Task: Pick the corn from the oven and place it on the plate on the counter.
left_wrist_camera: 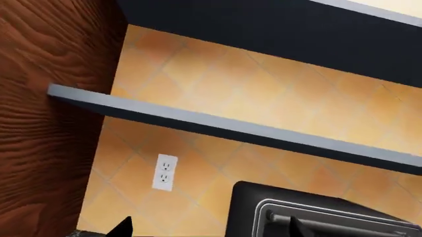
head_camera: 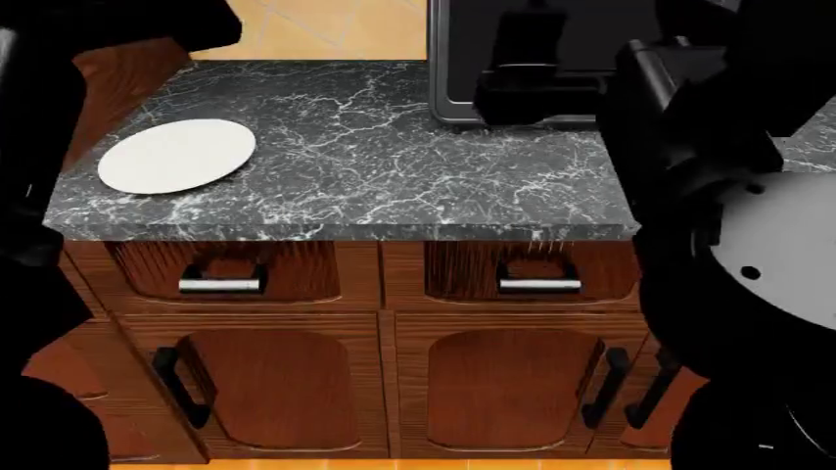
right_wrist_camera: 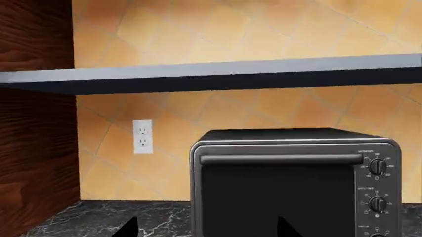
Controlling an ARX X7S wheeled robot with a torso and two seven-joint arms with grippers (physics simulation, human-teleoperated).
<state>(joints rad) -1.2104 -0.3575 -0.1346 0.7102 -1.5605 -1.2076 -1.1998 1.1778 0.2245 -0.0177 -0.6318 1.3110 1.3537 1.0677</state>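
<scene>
The white plate [head_camera: 176, 155] lies on the left of the dark marble counter [head_camera: 392, 166]. The corn and the large black oven are out of view. My left gripper [left_wrist_camera: 211, 233] shows only two dark fingertips [left_wrist_camera: 122, 227] set wide apart with nothing between them, so it is open, facing the tiled wall. My right gripper [right_wrist_camera: 207, 232] also shows two fingertips [right_wrist_camera: 129, 229] set wide apart, open and empty, well above the counter [right_wrist_camera: 99, 217] and facing the toaster oven. In the head view both arms are black masses at the sides, and I cannot make out the jaws there.
A grey countertop toaster oven [right_wrist_camera: 290, 182] with knobs stands at the back of the counter, also in the head view [head_camera: 451, 59] and the left wrist view [left_wrist_camera: 316, 212]. A grey shelf [right_wrist_camera: 211, 74], a wall outlet [right_wrist_camera: 142, 136] and a wooden cabinet side [right_wrist_camera: 33, 123] are near. Drawers [head_camera: 222, 269] sit below the counter.
</scene>
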